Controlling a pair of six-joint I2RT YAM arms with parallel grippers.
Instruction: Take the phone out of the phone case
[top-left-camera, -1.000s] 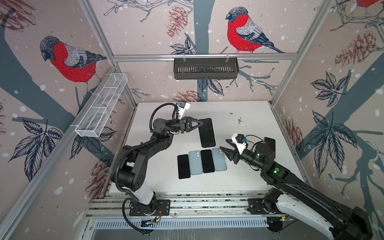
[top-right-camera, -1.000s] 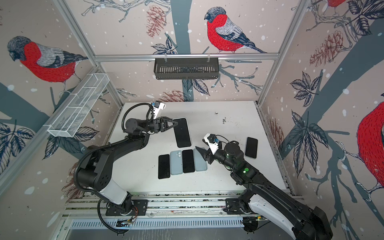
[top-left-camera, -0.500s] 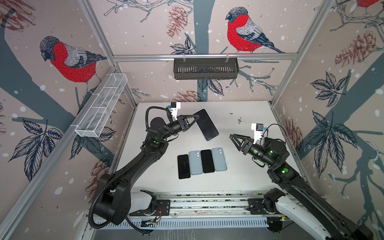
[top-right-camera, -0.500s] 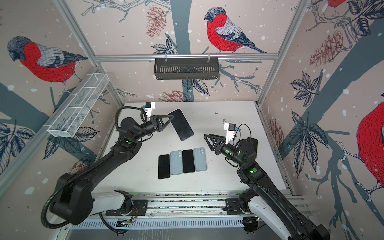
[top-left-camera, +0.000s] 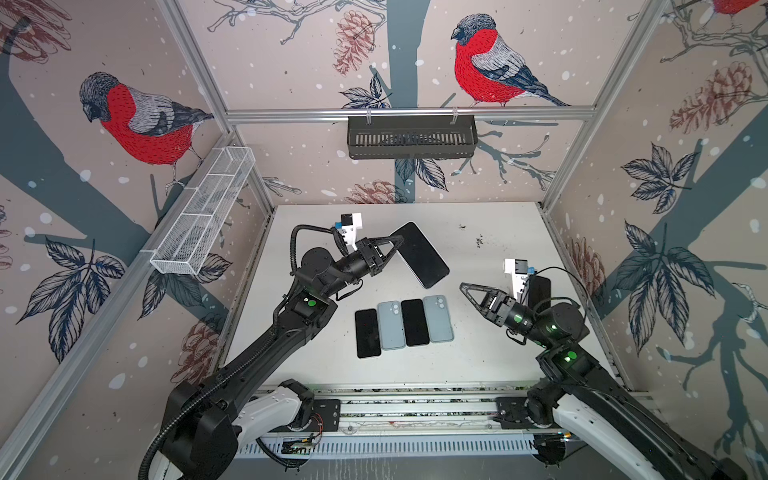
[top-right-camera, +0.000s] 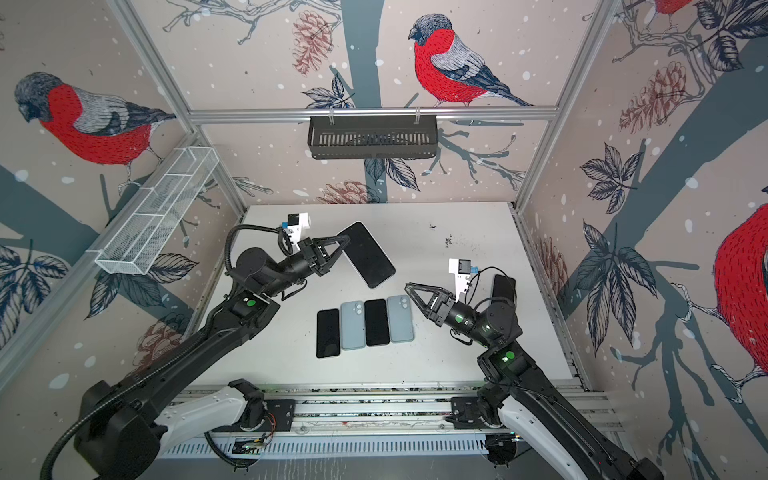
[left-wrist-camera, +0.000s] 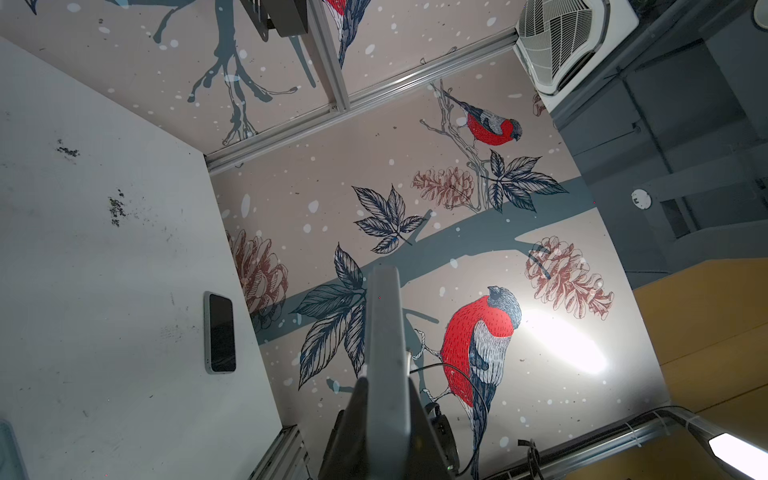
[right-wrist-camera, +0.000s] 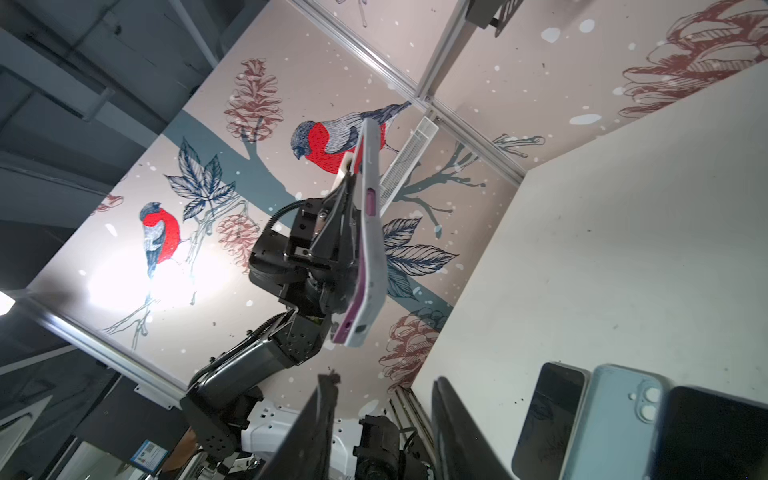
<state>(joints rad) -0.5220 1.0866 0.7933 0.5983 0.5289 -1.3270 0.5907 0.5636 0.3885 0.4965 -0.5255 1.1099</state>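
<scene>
While my left claw (top-left-camera: 397, 244) clamps one long edge of the cased phone (top-left-camera: 419, 254), extraction is not yet begun.

Done: the phone is lifted clear of the table (top-left-camera: 490, 357), at 12 o'clock from the row of four handsets (top-left-camera: 404, 326), screen dark and tilted. It sits fully seated in its case (right-wrist-camera: 375, 257), which is pale grey-white. A magenta strip shows along the side, the phone body by my judgement. My right claw (right-wrist-camera: 384, 380) is parted and empty, at about 4 o'clock from the phone. Left: take a second grip, then peel case from phone.
</scene>
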